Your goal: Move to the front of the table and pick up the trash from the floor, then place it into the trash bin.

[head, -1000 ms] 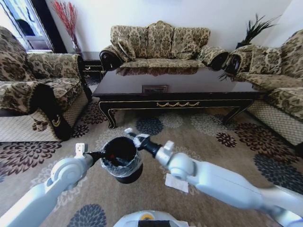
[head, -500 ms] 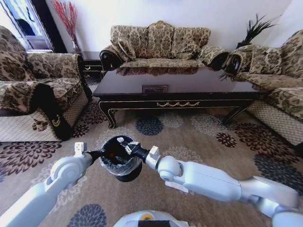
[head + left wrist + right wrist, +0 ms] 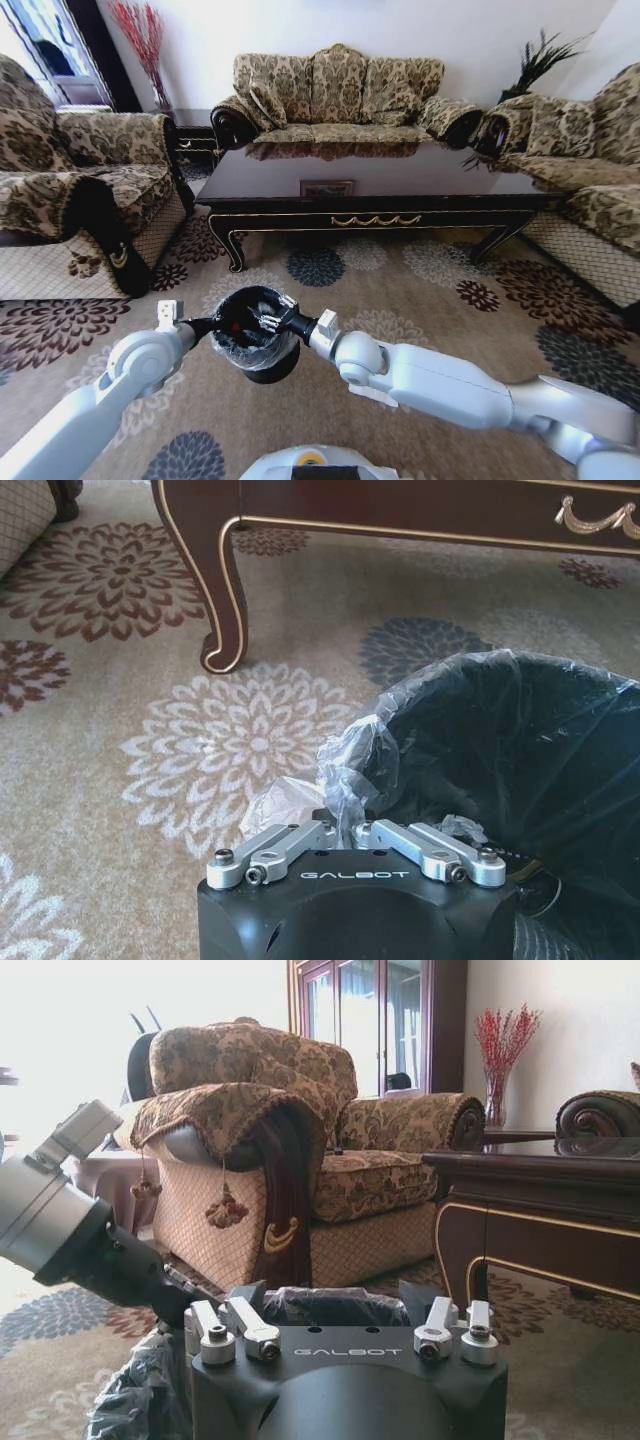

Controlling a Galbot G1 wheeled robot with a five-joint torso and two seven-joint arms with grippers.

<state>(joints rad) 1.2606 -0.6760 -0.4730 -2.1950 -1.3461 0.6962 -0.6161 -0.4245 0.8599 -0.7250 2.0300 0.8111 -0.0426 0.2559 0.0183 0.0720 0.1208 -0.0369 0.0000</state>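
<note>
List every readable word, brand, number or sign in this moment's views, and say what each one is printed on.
"GALBOT": on the black body of the left gripper, at the rim of the trash bin.
"GALBOT": on the black body of the right gripper, above the trash bin.
The framed item on the table is too small to read.
No other text is legible.
</note>
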